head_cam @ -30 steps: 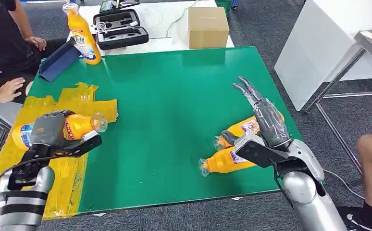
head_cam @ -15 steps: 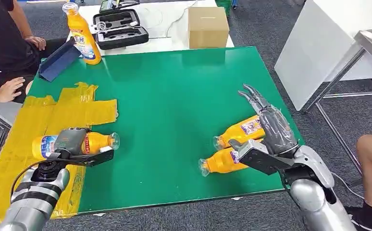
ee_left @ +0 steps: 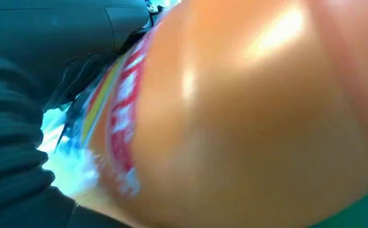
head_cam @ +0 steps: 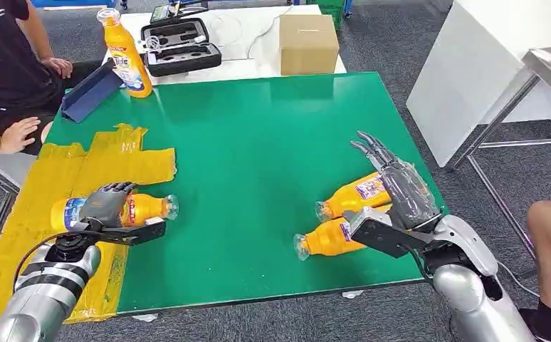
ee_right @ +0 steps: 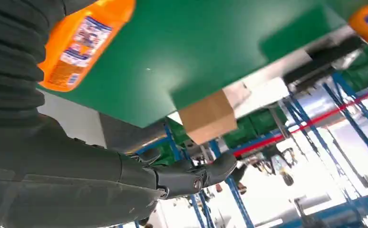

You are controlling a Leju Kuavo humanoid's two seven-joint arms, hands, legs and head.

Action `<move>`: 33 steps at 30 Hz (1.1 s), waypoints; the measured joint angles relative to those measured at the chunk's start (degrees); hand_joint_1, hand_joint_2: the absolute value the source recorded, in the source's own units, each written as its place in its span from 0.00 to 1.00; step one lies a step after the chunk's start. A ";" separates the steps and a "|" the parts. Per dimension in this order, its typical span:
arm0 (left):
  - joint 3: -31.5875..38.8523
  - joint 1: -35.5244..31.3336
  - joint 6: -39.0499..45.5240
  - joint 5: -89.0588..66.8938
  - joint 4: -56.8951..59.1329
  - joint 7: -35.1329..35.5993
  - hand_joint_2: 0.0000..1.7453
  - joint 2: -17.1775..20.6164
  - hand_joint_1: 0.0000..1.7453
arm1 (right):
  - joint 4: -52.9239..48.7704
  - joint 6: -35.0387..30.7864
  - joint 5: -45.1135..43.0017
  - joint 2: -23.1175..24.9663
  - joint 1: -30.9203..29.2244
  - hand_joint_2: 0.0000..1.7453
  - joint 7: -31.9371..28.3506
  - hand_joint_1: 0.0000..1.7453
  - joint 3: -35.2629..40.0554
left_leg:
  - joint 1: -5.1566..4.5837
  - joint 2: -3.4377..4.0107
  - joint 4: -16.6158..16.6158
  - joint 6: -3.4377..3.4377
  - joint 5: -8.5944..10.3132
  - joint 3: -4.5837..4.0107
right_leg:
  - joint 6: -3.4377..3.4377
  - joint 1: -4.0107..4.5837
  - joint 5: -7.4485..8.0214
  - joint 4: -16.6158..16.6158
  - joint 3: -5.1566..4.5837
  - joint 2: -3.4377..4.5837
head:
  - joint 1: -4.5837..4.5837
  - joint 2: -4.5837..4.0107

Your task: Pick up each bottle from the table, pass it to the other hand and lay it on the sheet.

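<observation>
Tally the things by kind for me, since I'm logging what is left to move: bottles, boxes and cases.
Orange bottles: 4 (one in the left hand at, two lying by the right hand at and, one upright at)
Cardboard box: 1
Black case: 1
Total: 6

Green table (head_cam: 258, 157), yellow sheet (head_cam: 52, 185) along its left side, two orange bottles (head_cam: 337, 221) lying near the right edge (caps pointing left), an upright bottle (head_cam: 124, 53) and blue folder (head_cam: 91, 91) at the far-left corner.
</observation>
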 measured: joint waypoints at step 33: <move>13.92 7.80 4.79 42.16 -25.02 -13.51 0.00 -1.29 0.00 | -4.37 3.87 -0.54 -12.83 18.57 1.00 4.24 0.00 -8.67 | -0.05 0.03 0.05 0.04 -0.10 -0.61 | 0.06 -0.07 0.01 -0.03 -0.64 0.00 | -0.02 0.00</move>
